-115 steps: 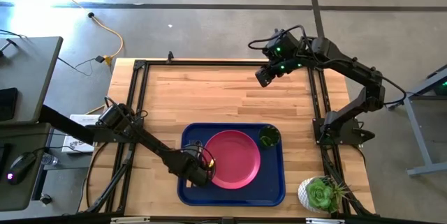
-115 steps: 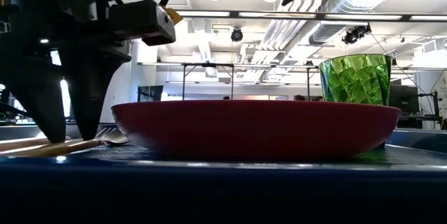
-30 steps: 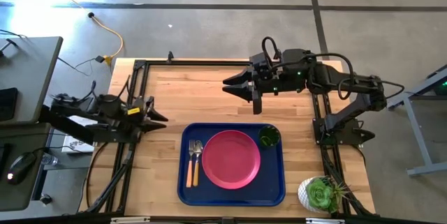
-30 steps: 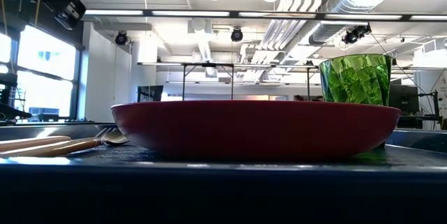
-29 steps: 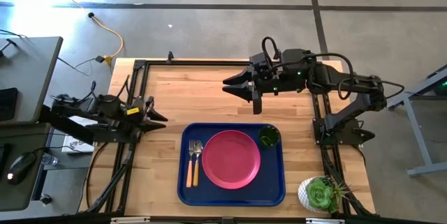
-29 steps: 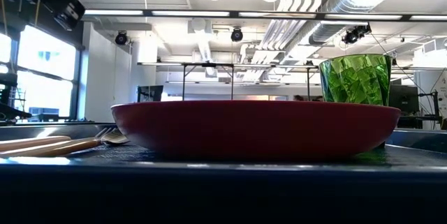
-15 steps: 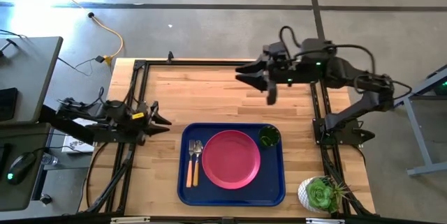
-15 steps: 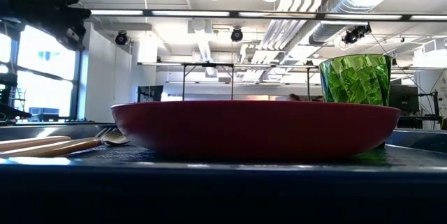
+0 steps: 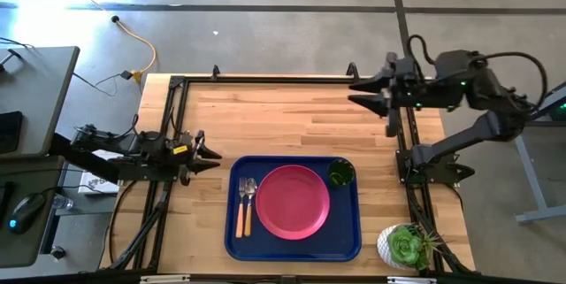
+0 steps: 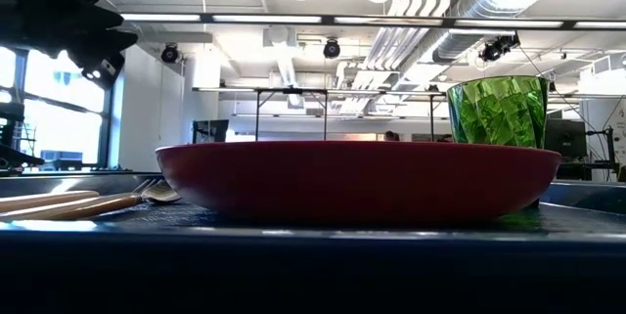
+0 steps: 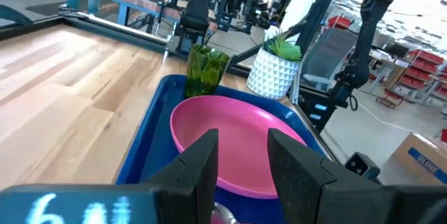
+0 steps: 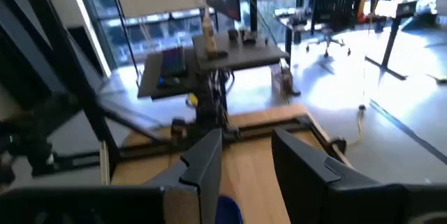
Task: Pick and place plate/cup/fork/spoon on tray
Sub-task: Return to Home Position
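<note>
The dark blue tray (image 9: pixel 349 244) lies at the table's near middle. On it rest the pink-red plate (image 9: pixel 293 201), the green cup (image 9: pixel 340 173) upright at its far right corner, and the fork (image 9: pixel 240 204) and spoon (image 9: pixel 250 204) side by side left of the plate. The low view shows the plate (image 10: pixel 357 179), the cup (image 10: pixel 497 111) and the spoon's bowl (image 10: pixel 161 194). My left gripper (image 9: pixel 215 158) is open and empty at the table's left edge, left of the tray. My right gripper (image 9: pixel 354 92) is open and empty over the table's far right corner.
A white pot with a green succulent (image 9: pixel 407 246) stands at the table's near right corner, right of the tray; it also shows in the left wrist view (image 11: pixel 276 67). The table's black frame rails (image 9: pixel 265 79) run along its edges. Bare wood (image 9: pixel 265 120) lies beyond the tray.
My right gripper has drawn back from over the table's far middle toward the right edge, staying open and empty. My left gripper has risen and drawn back to the left edge, still open. The things on the tray have not moved.
</note>
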Action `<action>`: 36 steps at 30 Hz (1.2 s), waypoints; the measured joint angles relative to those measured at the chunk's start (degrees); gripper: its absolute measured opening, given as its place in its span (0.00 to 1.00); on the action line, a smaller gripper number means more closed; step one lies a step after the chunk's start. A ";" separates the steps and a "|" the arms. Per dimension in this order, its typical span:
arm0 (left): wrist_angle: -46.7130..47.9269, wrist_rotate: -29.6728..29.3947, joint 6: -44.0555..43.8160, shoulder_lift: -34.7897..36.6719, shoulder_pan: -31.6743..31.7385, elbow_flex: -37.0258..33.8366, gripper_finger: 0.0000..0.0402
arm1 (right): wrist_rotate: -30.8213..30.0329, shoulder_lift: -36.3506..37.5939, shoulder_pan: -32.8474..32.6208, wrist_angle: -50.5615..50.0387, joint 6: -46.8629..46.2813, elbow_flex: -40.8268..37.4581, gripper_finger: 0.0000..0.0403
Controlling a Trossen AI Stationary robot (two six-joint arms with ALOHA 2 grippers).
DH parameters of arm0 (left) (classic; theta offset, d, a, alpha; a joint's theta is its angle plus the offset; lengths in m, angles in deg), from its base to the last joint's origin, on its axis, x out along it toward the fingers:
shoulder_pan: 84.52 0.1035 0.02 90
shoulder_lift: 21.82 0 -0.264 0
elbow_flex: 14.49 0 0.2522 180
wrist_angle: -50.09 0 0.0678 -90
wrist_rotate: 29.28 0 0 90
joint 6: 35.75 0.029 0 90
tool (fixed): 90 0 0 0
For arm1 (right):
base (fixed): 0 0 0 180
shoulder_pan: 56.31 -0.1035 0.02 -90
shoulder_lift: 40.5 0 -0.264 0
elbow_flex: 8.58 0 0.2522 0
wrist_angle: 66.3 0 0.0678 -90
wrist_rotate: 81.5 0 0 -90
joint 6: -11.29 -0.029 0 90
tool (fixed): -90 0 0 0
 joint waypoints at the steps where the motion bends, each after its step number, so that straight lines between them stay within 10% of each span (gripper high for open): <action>1: 0.01 -0.07 -0.02 -0.23 0.00 0.00 0.28 | -0.43 0.69 -0.33 -1.66 0.02 0.00 0.29; 9: 0.02 -0.29 -4.84 -0.59 -0.02 0.01 0.28 | -5.05 6.97 -1.70 -11.02 0.63 -3.12 0.29; 36: 0.06 -0.41 3.57 -0.59 -0.03 0.02 0.28 | 2.39 58.28 -1.31 34.95 -6.59 -85.43 0.29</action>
